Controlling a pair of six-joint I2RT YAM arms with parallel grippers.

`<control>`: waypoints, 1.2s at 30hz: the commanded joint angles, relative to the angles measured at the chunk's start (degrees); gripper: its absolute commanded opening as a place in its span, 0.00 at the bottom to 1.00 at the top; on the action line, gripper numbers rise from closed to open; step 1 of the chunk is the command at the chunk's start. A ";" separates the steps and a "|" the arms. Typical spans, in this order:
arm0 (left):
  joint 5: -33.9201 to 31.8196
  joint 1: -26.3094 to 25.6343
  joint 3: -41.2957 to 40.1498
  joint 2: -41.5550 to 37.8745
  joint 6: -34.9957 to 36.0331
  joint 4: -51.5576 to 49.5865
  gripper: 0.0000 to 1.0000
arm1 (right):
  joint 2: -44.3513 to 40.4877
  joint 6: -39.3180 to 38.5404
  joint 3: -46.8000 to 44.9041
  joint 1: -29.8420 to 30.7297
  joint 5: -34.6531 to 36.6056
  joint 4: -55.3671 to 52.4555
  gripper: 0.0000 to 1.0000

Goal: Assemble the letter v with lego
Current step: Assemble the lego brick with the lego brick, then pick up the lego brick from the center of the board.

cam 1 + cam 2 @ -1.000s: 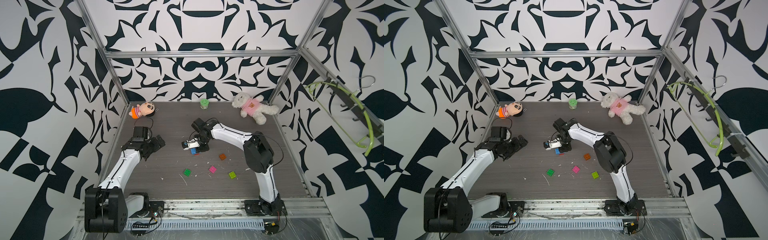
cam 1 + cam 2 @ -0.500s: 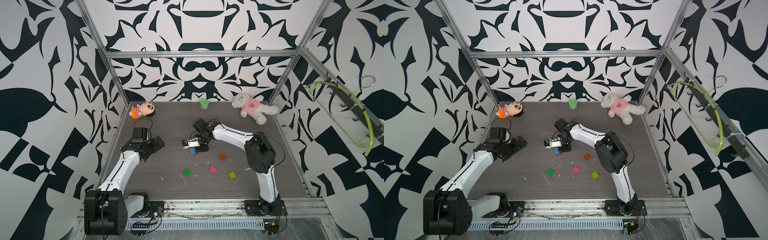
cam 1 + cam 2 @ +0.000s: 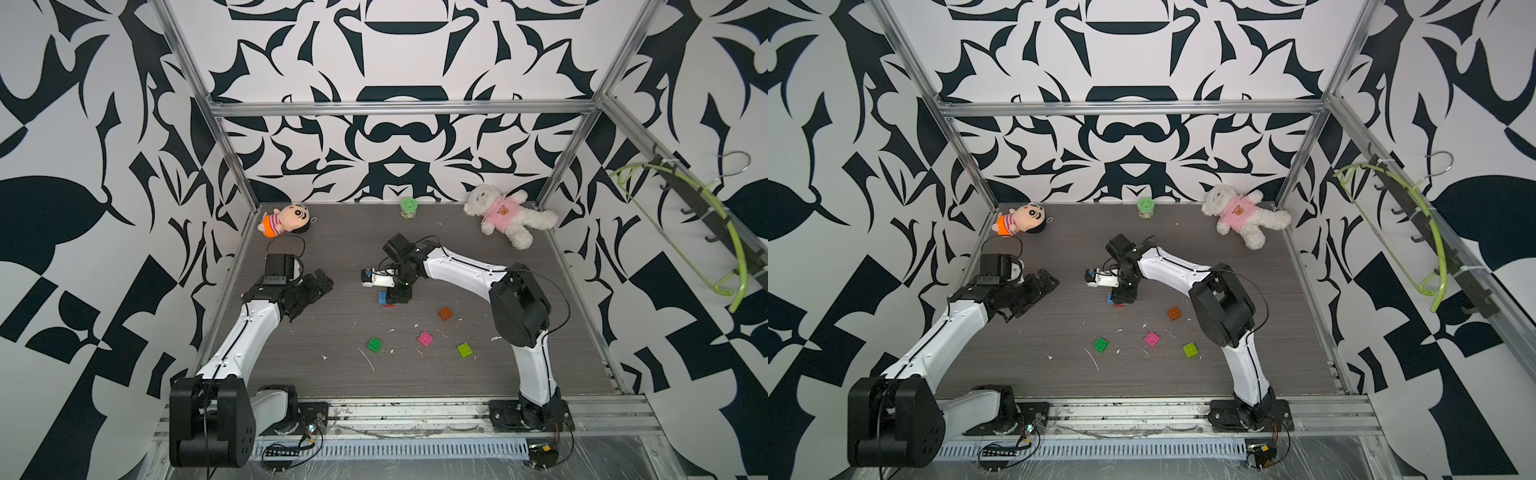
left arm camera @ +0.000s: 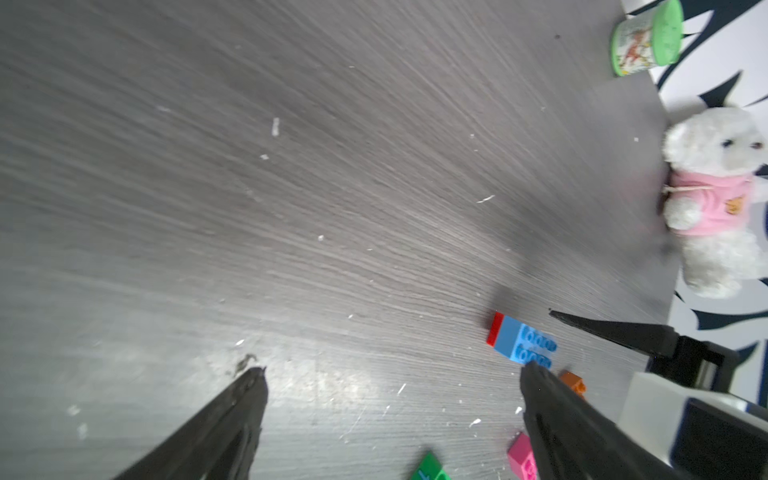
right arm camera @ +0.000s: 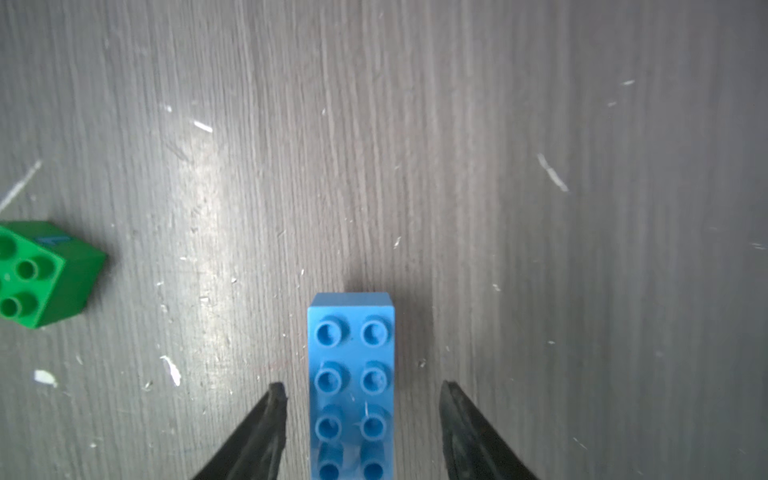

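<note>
The right gripper [image 5: 361, 388] points down at the grey table [image 3: 332, 257] with its two black fingers [image 5: 274, 409] apart. A long blue brick [image 5: 351, 361] lies studs up between them, with a clear gap on each side, so nothing is gripped. In the left wrist view a red brick [image 4: 495, 329] sits against the blue one; whether it is beside or beneath it is unclear. This pair lies near the middle of the table.

Nearer the front edge, four square bricks lie loose and apart: orange-brown [image 3: 445, 313], pink [image 3: 426, 338], lime [image 3: 465, 350] and dark green [image 3: 375, 344]. No letter V is formed yet.

Well apart to the other side, the left gripper [image 4: 390, 370] hovers over bare table, its fingers spread wide and holding nothing.

Along the back edge lie a cartoon doll [image 3: 284, 219], a green-lidded cup [image 3: 408, 208] and a white teddy bear in a pink top [image 3: 507, 216].
</note>
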 commanded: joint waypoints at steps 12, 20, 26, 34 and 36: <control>2.45 -18.21 5.83 17.69 -10.97 12.21 0.98 | -27.09 40.03 -25.57 -14.75 2.10 14.79 0.62; 11.23 -20.06 -2.22 23.53 -20.36 37.92 0.91 | -34.15 52.20 -35.94 -18.91 5.72 15.44 0.60; 14.46 -19.93 -12.48 23.88 -26.75 59.88 0.89 | -37.50 59.81 -44.20 -22.79 -2.11 23.05 0.58; 16.65 -19.91 -21.42 38.63 -37.05 97.58 0.73 | -37.16 66.92 -50.54 -23.21 -7.43 31.43 0.56; 16.02 -19.85 -22.79 44.60 -40.51 107.78 0.68 | -38.52 67.02 -51.75 -23.27 -7.05 31.70 0.56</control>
